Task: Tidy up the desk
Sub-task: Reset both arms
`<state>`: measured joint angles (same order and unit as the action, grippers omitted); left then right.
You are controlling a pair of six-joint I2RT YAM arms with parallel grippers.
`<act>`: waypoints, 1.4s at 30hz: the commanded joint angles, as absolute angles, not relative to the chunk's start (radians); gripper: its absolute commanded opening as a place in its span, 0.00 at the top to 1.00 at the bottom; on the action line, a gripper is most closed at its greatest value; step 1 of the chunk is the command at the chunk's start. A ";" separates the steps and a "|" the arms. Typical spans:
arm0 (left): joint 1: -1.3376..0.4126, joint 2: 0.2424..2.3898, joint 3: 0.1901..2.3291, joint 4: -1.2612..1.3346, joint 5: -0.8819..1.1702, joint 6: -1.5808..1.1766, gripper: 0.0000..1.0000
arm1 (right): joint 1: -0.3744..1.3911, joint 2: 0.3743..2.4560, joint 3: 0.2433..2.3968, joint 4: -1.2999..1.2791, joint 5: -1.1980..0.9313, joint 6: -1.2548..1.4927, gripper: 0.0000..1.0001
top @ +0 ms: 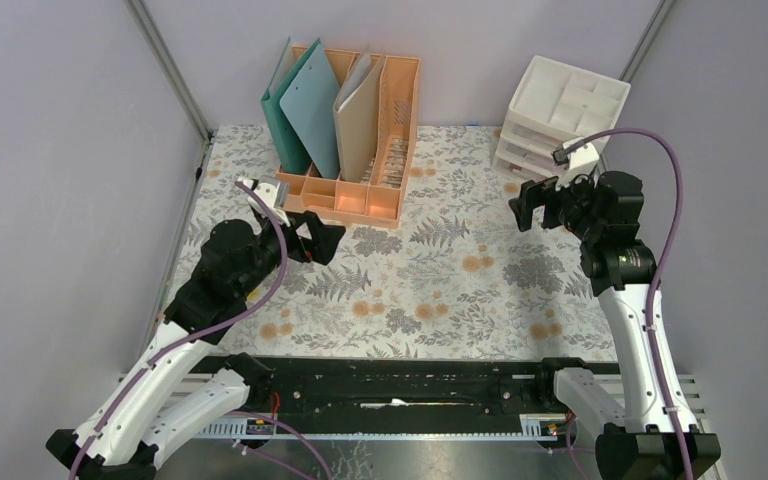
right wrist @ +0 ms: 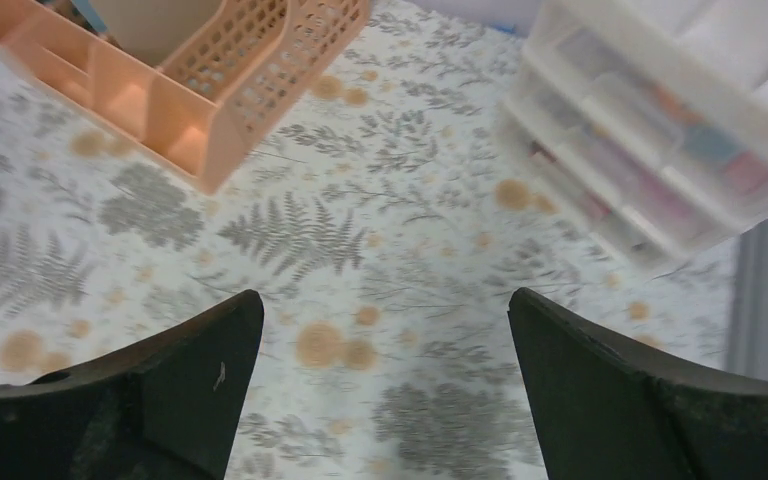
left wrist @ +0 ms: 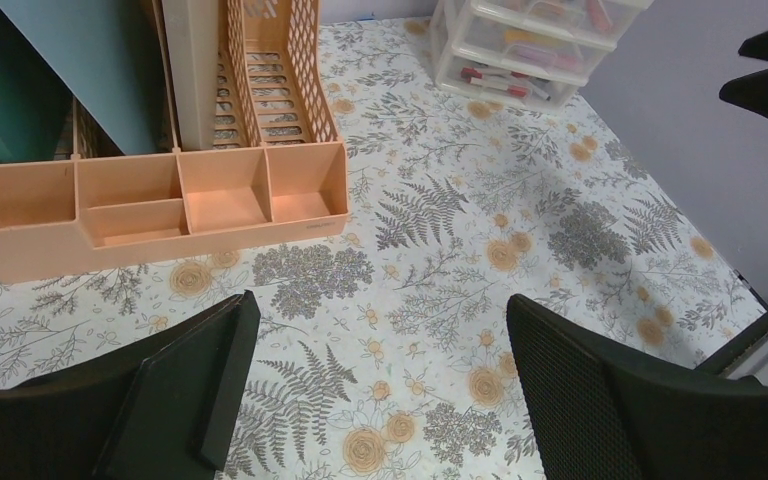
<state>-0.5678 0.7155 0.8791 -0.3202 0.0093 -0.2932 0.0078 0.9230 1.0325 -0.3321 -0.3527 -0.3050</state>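
The desk [top: 440,280] is a tabletop under a white-grey cloth with grey ferns and tan-orange flowers. My left gripper [top: 322,240] hovers over its left half, just in front of the peach file rack [top: 355,130], and stands open with only cloth [left wrist: 380,350] between the fingers. My right gripper [top: 525,205] hangs above the right half, close to the white drawer unit [top: 560,115], also open and holding nothing; its wrist view shows bare cloth [right wrist: 390,340] between the wide fingers.
The peach rack [left wrist: 160,200] holds teal, blue and beige folders [top: 315,105] upright, with small front compartments. The drawer unit [right wrist: 660,130] has translucent drawers with small coloured items inside. Grey walls close in both sides.
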 commanded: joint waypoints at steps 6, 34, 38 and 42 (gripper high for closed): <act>-0.529 0.689 0.856 -0.282 0.043 -0.260 0.01 | 0.007 0.924 1.017 -0.316 -0.417 0.086 0.00; -0.422 0.711 0.828 -0.242 0.164 -0.289 0.01 | 0.006 0.890 0.979 -0.294 -0.458 0.097 0.00; -0.417 0.710 0.826 -0.242 0.164 -0.289 0.01 | 0.006 0.887 0.978 -0.293 -0.456 0.098 0.00; -0.413 0.711 0.824 -0.241 0.166 -0.290 0.01 | 0.007 0.884 0.976 -0.294 -0.462 0.100 0.00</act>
